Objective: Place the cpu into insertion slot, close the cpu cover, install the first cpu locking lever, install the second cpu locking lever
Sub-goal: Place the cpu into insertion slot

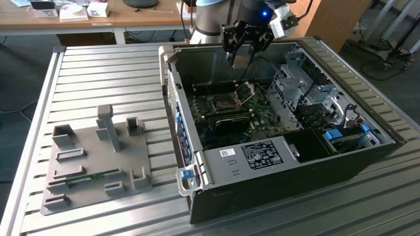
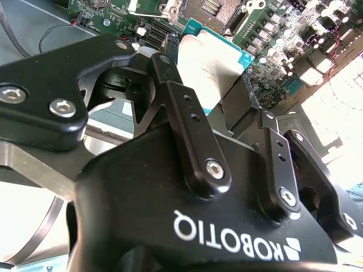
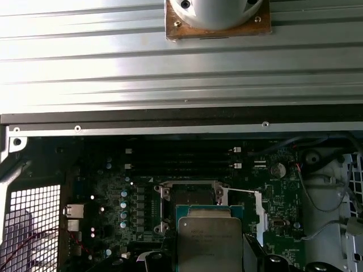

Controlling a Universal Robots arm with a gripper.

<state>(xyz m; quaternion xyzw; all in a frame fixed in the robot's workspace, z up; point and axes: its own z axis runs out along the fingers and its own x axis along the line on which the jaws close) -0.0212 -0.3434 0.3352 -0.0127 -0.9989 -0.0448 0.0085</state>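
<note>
My gripper [image 1: 241, 59] hangs over the back of the open computer case [image 1: 276, 167], shut on the cpu [image 1: 241, 55]. The cpu [image 2: 211, 63] is a flat square chip with a silvery top, pinched by its edges between the black fingers [image 2: 181, 107]; in the first wrist view the cpu [image 3: 210, 241] sits just in front of the socket. The insertion slot [image 3: 189, 198] lies below on the green board, its dark centre uncovered. In the exterior view the insertion slot [image 1: 225, 102] has the cpu cover [image 1: 247, 92] tilted up beside it.
Black memory slots [image 3: 181, 158] run beside the socket. Drive cages and cables [image 1: 308, 98] fill the case on the exterior view's right. A grey fixture plate [image 1: 92, 167] with a memory stick [image 1: 85, 180] rests on the slatted metal table [image 1: 105, 73].
</note>
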